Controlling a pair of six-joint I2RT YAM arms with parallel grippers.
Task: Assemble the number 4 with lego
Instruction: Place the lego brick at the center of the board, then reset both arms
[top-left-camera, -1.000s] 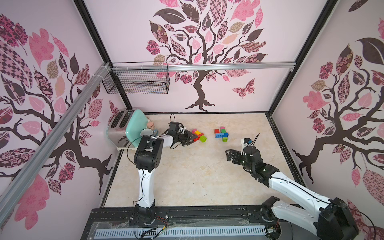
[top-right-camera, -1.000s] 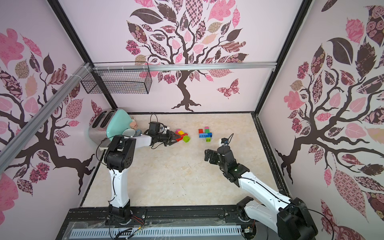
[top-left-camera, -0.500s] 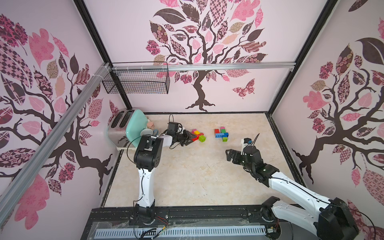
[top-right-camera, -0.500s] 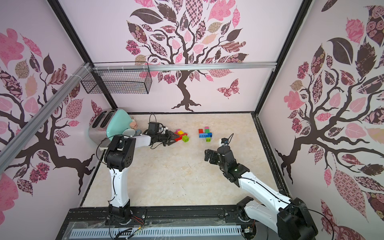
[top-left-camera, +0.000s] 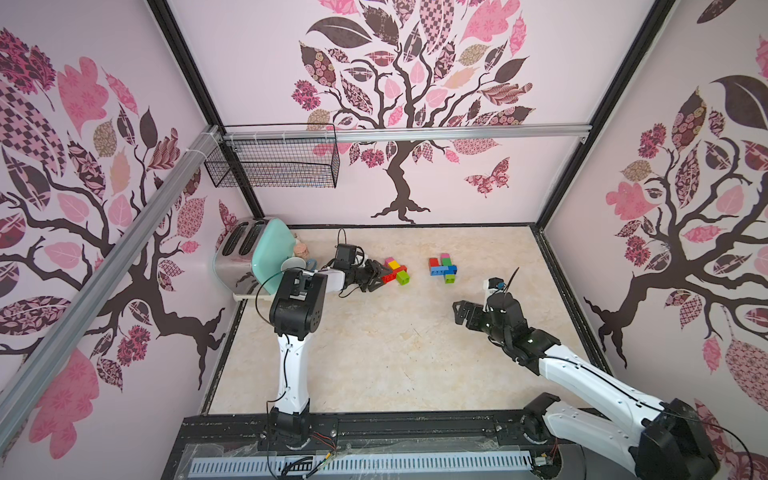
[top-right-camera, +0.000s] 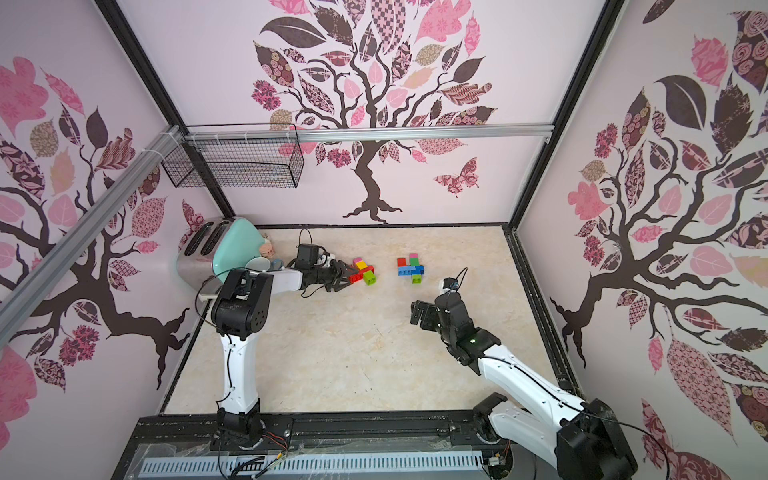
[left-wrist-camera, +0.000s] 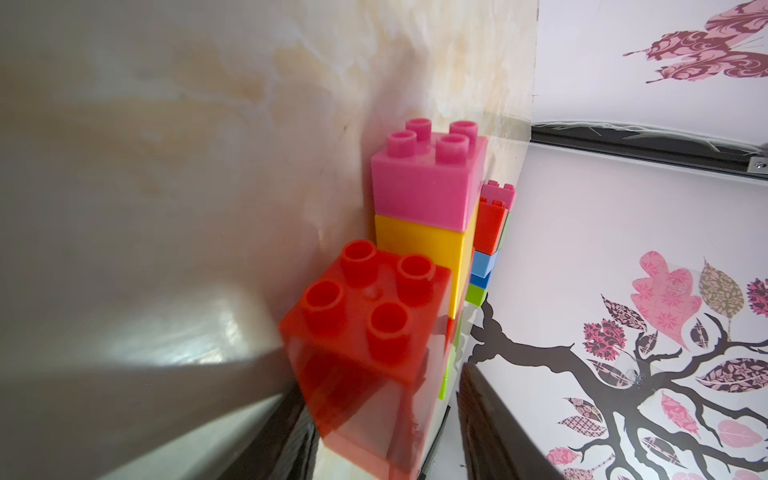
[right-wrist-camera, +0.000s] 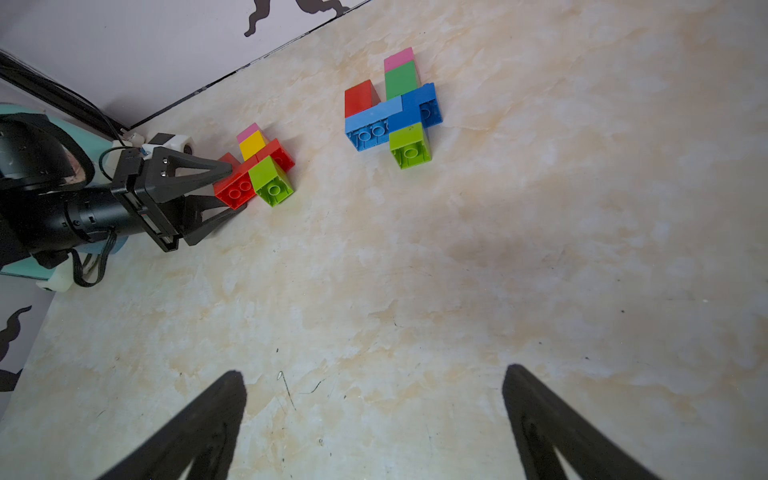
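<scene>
Left hand straddles the red brick at the end of a lego cluster; can't tell if it's pinching. Right hand gapes wide, well away.

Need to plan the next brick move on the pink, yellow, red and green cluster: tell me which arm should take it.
Left, probably. The left gripper sits at that cluster, jaws apart either side of its red brick. The right gripper hangs open over bare table, well away from it.
</scene>
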